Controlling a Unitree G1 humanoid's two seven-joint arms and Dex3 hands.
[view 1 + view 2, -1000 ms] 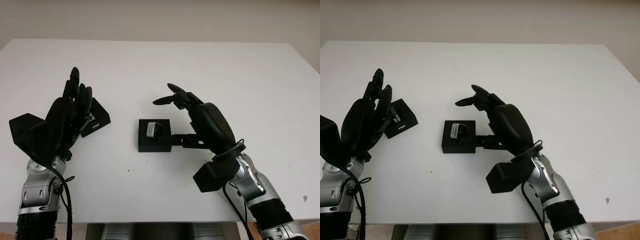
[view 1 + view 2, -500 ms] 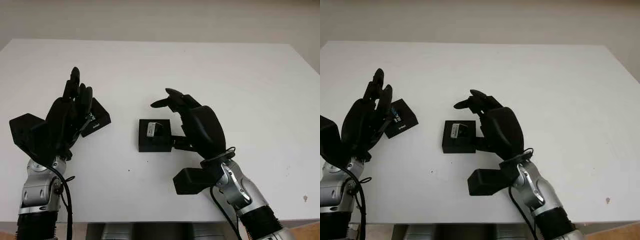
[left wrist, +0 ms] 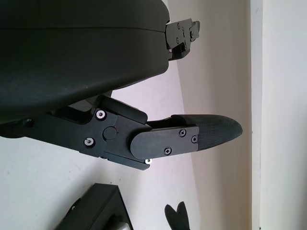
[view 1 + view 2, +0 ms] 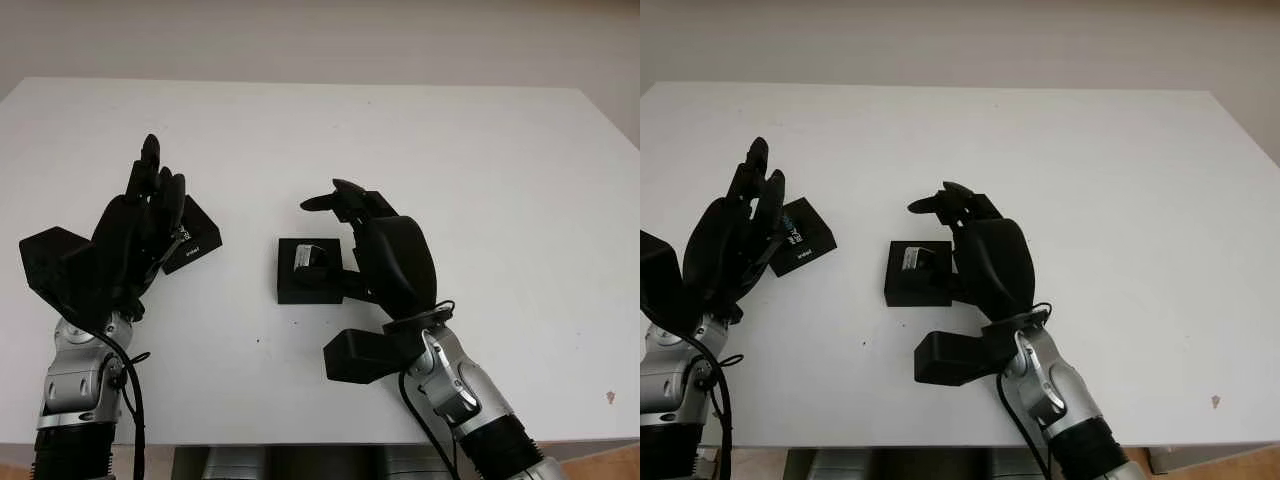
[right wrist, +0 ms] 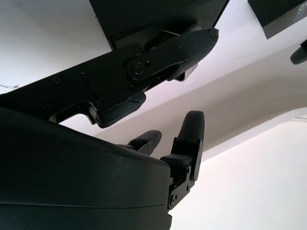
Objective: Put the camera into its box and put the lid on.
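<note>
While the camera [image 4: 308, 259] already sits in its box [image 4: 308, 284], the open right hand [image 4: 385, 255] hovers beside it holding nothing, so the idle, empty left hand [image 4: 135, 235] must next grasp the nearby lid [image 4: 193, 241].

- The table [image 4: 420, 150] looks like smooth, matt white laminate, with barely any shine off it.
- The box [image 4: 300, 290] is matt black, card or plastic, I can't say which.
- The camera [image 4: 304, 260] in it shows a brushed silvery metal face.
- The lid [image 4: 195, 245] is matt black with small pale print on it.
- The right hand [image 4: 385, 250] has a smooth black plastic shell with a dull sheen.
- The left hand [image 4: 125, 240] has the same black plastic shell, and its fingers [image 3: 192, 136] are held with small metal screws.
- Both wrists are bare silvery metal.
</note>
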